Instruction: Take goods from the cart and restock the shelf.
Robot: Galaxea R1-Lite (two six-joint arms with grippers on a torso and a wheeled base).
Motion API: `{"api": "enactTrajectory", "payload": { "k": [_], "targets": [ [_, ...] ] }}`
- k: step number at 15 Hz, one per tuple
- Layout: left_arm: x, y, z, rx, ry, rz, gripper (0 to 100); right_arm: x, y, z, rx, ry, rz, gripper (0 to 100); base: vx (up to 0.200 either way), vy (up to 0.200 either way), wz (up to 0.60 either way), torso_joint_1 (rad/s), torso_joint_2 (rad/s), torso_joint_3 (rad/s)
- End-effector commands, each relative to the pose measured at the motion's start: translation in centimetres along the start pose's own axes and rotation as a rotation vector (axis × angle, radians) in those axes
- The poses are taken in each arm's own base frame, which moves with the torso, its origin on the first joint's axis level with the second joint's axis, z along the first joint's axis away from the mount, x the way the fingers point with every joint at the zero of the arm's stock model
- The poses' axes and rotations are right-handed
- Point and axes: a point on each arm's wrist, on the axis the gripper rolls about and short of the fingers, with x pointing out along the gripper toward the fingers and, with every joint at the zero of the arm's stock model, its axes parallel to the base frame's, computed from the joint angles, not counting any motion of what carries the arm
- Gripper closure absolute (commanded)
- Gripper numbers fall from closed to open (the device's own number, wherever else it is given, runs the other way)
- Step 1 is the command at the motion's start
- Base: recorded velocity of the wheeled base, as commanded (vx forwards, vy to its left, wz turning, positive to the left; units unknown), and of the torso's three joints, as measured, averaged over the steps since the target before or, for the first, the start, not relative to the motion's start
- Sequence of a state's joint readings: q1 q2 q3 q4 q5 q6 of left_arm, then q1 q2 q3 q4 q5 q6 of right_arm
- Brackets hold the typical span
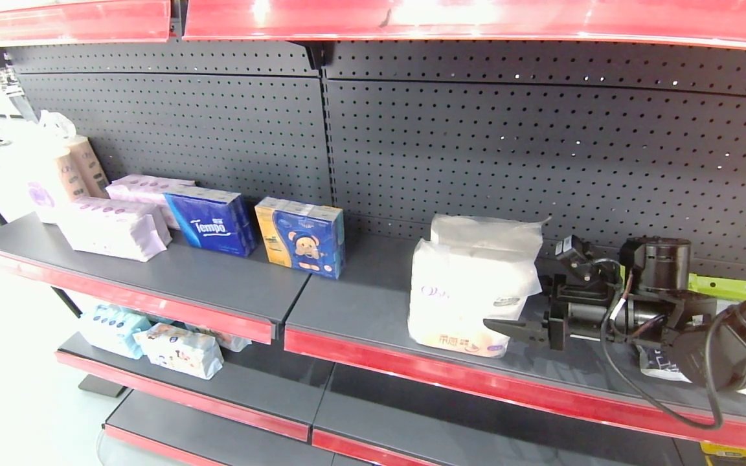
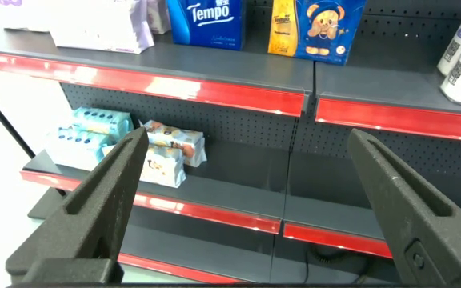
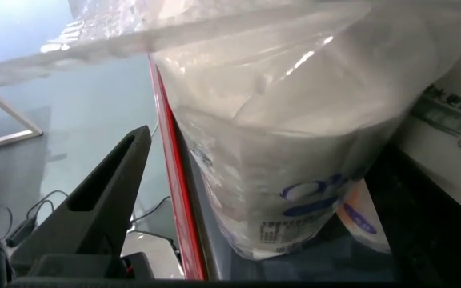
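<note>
1. Shelf (image 1: 360,304): a dark deck with a red front edge and a pegboard back. It lies under the right hand and runs well off to that hand's left.
2. Lower shelf (image 2: 230,196): it lies ahead of the left hand and has the same red edge.
3. White pack (image 1: 470,291): it stands upright on the shelf near the front edge, right at the tips of the right hand. In the right wrist view the pack (image 3: 294,160) sits between the fingers.
4. Right hand (image 1: 519,304): it is spread wide around the pack's side. The near finger (image 1: 515,329) passes in front of the pack, and the right wrist view shows a gap between that finger (image 3: 94,208) and the wrap. I cannot tell whether the far finger touches the pack.
5. Left hand (image 2: 246,200): it is spread wide and holds nothing, with its fingers (image 2: 102,208) well apart.
6. Lilac packs (image 1: 111,226): they lie flat on the shelf, far to the right hand's left.
7. Blue pack (image 1: 214,223): it stands just beside the lilac packs, on the side nearer the right hand.
8. Yellow pack (image 1: 305,236): it stands between the blue pack and the white pack, apart from both.
9. Small packs (image 2: 170,152): they lie on the lower shelf, beyond the left hand's left finger.
10. Green tag (image 1: 719,285): it sits on the shelf behind the right hand's wrist.
</note>
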State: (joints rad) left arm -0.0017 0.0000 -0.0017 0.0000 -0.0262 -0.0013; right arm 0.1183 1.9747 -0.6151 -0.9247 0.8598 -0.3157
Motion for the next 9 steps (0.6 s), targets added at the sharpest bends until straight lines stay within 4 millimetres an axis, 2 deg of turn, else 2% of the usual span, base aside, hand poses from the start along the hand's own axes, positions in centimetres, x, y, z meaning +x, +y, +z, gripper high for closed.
{"api": "enactTrajectory", "payload": {
  "k": [1,9],
  "targets": [
    [0.00,0.00,0.04,0.000,0.000,0.000,0,0.05,0.20,-0.13,0.004,0.006,0.002,0,0.000,0.000,0.00,0.000,0.00,0.000],
    [0.01,0.00,0.00,0.000,0.002,0.000,0,0.25,0.57,-0.33,0.009,0.021,-0.006,0,0.000,0.000,0.00,0.000,0.00,0.000]
  ]
}}
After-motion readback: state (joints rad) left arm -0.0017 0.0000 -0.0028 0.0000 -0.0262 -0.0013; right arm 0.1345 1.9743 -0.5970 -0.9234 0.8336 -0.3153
